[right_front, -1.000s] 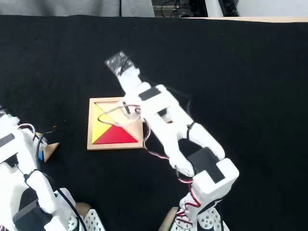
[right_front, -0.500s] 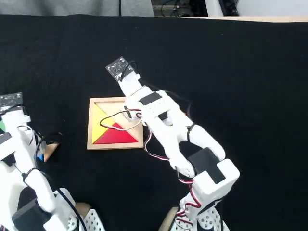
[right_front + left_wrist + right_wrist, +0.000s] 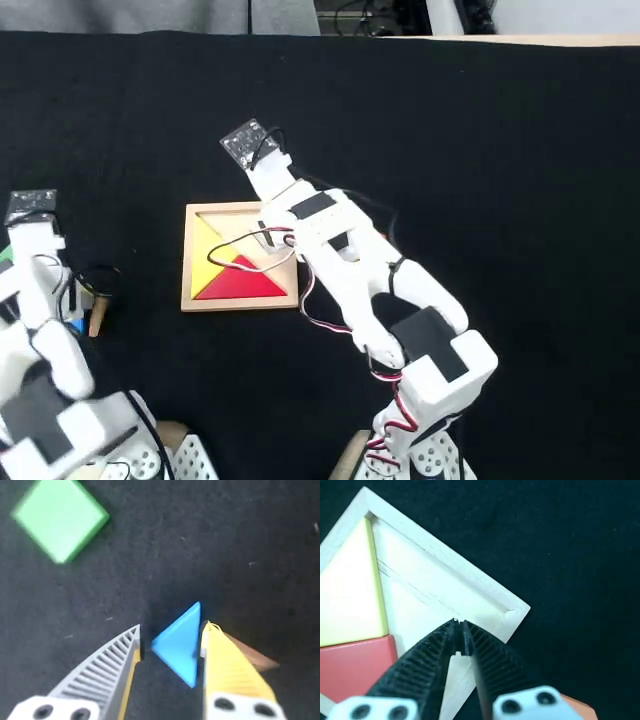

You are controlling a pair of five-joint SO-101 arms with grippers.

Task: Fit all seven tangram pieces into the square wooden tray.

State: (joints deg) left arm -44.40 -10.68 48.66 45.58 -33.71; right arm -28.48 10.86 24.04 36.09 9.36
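Straddling the blue triangle (image 3: 177,645), the left gripper (image 3: 171,630) is open. One finger is against the piece's straight edge and the other sits just off its point. My read: it's lined up for a pinch across the triangle, not yet closed. That piece lies flat on the desk (image 3: 500,150), well apart from the wooden tray (image 3: 188,260).

The right gripper (image 3: 460,624) is closed on nothing, tips together over the bare part of the tray floor near one corner. It probably has no job there right now.

Tray holds the yellow triangle (image 3: 345,595) and red triangle (image 3: 355,670), edges touching. The other half is unfilled, so five pieces are still out.

Around:
- Tan piece (image 3: 250,655) sits right behind the left gripper's yellow finger, touching or nearly so. It could get dragged on the close.
- Green square (image 3: 60,517) lies farther out on the desk, no interference.
- Orange piece (image 3: 577,710) rests on the desk just off the tray's corner.

Main obstruction: the right arm hangs across the tray's open half, blocking any drop-in from the left.
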